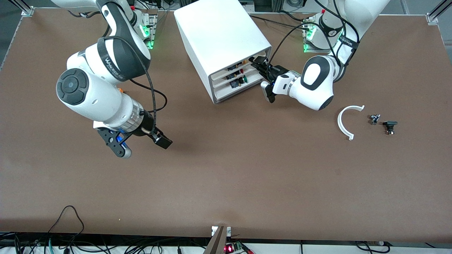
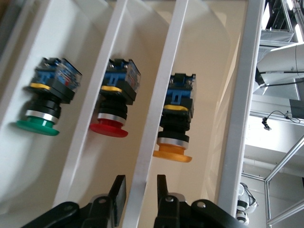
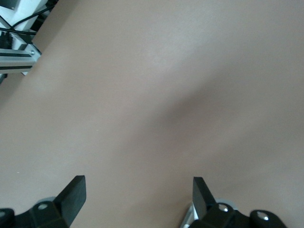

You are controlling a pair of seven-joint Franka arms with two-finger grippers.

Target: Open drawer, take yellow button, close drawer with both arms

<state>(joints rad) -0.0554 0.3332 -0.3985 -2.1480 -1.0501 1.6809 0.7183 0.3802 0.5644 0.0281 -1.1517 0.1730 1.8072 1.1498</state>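
Observation:
The white cabinet (image 1: 219, 31) stands at the back middle of the table. Its top drawer (image 1: 229, 69) holds the orange-yellow capped button (image 1: 233, 66), lying on its side in the left wrist view (image 2: 175, 118). My left gripper (image 1: 255, 62) is at the cabinet's front, at the top drawer's level. In the left wrist view it (image 2: 141, 183) is open. Its fingers straddle the white front lip (image 2: 152, 118) between the yellow button's drawer (image 2: 209, 95) and the red button's drawer, with a gap on each side. My right gripper (image 1: 141, 145) hangs open and empty over bare table (image 3: 139, 187) toward the right arm's end.
The two lower drawers hold a red-capped button (image 2: 114, 102) and a green-capped button (image 2: 45, 102). A white C-shaped piece (image 1: 346, 121) and two small black parts (image 1: 375, 119) (image 1: 389, 127) lie toward the left arm's end. The right arm's big elbow (image 1: 91, 84) hangs over the table.

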